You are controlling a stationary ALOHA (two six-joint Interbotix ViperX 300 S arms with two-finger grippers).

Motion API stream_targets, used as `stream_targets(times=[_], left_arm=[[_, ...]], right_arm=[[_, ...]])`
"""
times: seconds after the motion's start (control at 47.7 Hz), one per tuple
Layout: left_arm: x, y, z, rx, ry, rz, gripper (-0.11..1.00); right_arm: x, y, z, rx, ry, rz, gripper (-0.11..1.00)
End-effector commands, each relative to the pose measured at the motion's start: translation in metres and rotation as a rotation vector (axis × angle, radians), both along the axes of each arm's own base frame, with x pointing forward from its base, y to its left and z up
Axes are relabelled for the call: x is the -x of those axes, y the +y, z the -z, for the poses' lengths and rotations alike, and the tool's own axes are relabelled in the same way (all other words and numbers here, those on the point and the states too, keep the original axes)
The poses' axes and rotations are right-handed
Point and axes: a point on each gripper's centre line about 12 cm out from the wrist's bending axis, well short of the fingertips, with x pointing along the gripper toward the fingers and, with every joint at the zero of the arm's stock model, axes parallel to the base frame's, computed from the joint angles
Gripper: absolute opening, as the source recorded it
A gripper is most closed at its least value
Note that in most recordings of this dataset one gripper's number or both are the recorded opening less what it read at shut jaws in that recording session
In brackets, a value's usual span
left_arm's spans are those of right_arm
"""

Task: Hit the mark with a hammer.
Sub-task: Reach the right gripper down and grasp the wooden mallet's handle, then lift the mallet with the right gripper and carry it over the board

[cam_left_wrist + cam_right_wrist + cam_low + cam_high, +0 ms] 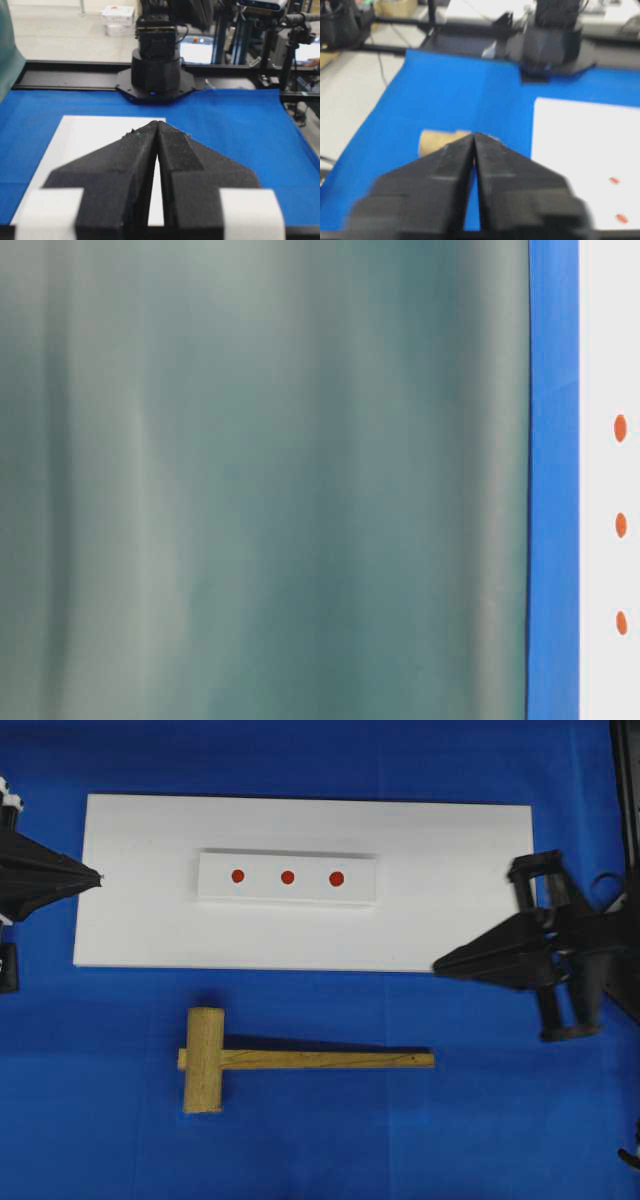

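A: Where is the hammer (290,1059) lying right now?

B: It is lying flat on the blue cloth (500,1120), just in front of the large white board (450,890) as the overhead view shows it. Its thick cylindrical head (204,1060) is sitting at the left end, and the slim squared handle (330,1060) is running off to the right, roughly parallel to the board's long edge. Nothing is touching it.

A: And the mark?

B: The mark (288,877) is sitting on the small white block (287,878), which is resting on the board toward its upper middle. It is the centre dot of three red dots in a row, with the left dot (238,876) and the right dot (337,878) flanking it.

A: What are the grippers doing?

B: The left gripper (97,876) is hovering at the board's left edge, level with the block, and its fingertips are pressed together with nothing between them. The left wrist view is showing the two black fingers (125,165) meeting at a point over the white board.

A: And the other one?

B: The right gripper (440,965) is hanging over the board's lower right corner, pointing left, well apart from the hammer's handle end. Its tips are also meeting, empty. In the right wrist view, which is blurred, the hammer head is peeking out beyond the joined tips.

A: Anything from table level?

B: Mostly a blurred grey-green surface is filling that view, with a blue strip and the three dots at the far right.
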Motion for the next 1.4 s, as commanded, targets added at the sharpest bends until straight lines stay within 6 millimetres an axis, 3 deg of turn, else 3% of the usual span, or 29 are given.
stream_targets(times=[0.0, 0.063, 0.293, 0.356, 0.629, 0.943, 1.173, 1.383], left_arm=[[-0.002, 0.000, -0.006, 0.003, -0.014, 0.000, 0.00], [-0.002, 0.000, -0.006, 0.003, -0.014, 0.000, 0.00], [-0.002, 0.000, -0.004, 0.003, -0.009, 0.000, 0.00], [-0.001, 0.000, -0.002, 0.003, -0.006, 0.000, 0.00], [-0.001, 0.000, 0.000, 0.003, 0.000, 0.000, 0.00], [0.000, 0.000, 0.003, 0.006, 0.006, -0.001, 0.00], [0.000, 0.000, 0.006, 0.005, 0.014, 0.000, 0.00], [0.000, 0.000, 0.005, 0.008, 0.012, 0.000, 0.00]], right_arm=[[-0.016, 0.004, -0.002, -0.032, 0.000, 0.002, 0.08], [-0.026, 0.006, 0.005, -0.055, 0.033, 0.007, 0.18], [-0.059, 0.026, 0.029, -0.118, 0.137, -0.001, 0.84], [-0.066, 0.030, 0.039, -0.129, 0.157, 0.005, 0.93], [-0.101, 0.049, 0.086, -0.181, 0.220, 0.041, 0.89], [-0.126, 0.077, 0.135, -0.183, 0.325, 0.038, 0.90], [-0.139, 0.078, 0.175, -0.185, 0.399, 0.081, 0.90], [-0.141, 0.073, 0.195, -0.189, 0.415, 0.119, 0.89]])
